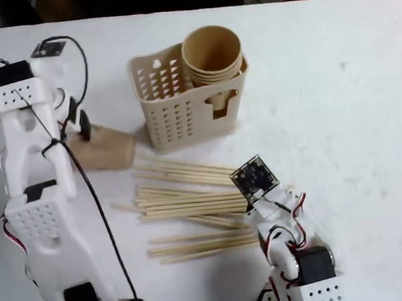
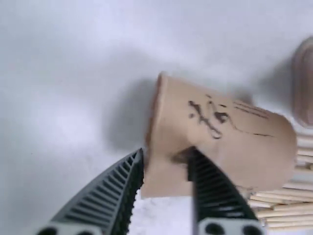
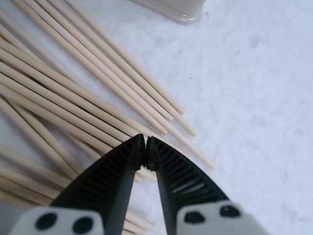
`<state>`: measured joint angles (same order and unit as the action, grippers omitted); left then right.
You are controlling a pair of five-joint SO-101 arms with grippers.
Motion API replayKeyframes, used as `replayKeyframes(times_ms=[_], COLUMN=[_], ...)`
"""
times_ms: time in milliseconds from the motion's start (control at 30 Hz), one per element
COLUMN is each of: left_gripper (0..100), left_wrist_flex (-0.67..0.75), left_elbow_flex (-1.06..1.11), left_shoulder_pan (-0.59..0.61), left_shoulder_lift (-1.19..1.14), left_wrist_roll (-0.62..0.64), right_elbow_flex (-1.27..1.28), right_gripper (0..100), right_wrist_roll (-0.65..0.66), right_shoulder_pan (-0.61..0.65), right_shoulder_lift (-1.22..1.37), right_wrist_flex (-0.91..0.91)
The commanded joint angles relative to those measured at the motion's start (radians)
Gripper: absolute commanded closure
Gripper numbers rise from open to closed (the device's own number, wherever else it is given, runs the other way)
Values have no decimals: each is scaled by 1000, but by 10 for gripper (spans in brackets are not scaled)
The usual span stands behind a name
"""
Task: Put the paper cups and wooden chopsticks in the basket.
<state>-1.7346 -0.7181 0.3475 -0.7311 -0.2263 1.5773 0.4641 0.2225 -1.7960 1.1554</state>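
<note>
A brown paper cup (image 2: 225, 137) lies on its side on the white table, left of the basket (image 1: 176, 117). My left gripper (image 2: 166, 164) is shut on the cup's wide open end, one finger on either side of its edge. In the high view this cup (image 1: 108, 150) sits by the left arm's tip (image 1: 81, 128). Several more cups (image 1: 211, 53) stand stacked inside the beige slotted basket. Several wooden chopsticks (image 1: 192, 201) lie scattered in front of the basket. My right gripper (image 3: 145, 145) is shut just above the chopsticks (image 3: 73, 93), with nothing between its fingers.
The left arm (image 1: 39, 209) takes up the table's left side and the right arm (image 1: 285, 245) the front middle. A basket corner (image 3: 183, 12) lies beyond the chopsticks. Bare table (image 1: 355, 121) spreads to the right.
</note>
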Motion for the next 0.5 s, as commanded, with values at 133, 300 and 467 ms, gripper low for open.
replayKeyframes(times_ms=[133,300,467], left_gripper=[978,978,975], left_wrist_flex=[40,-21,-54], left_elbow_flex=[-120,-313,-404], left_shoulder_pan=[107,163,189], left_shoulder_lift=[-24,-24,-4], left_wrist_roll=[-15,-23,9], right_elbow_flex=[-5,-5,-5], right_gripper=[981,981,981], right_wrist_roll=[11,11,11], right_shoulder_pan=[-1,-1,-1], right_shoulder_lift=[-7,-7,-7], right_wrist_flex=[-21,-21,-21])
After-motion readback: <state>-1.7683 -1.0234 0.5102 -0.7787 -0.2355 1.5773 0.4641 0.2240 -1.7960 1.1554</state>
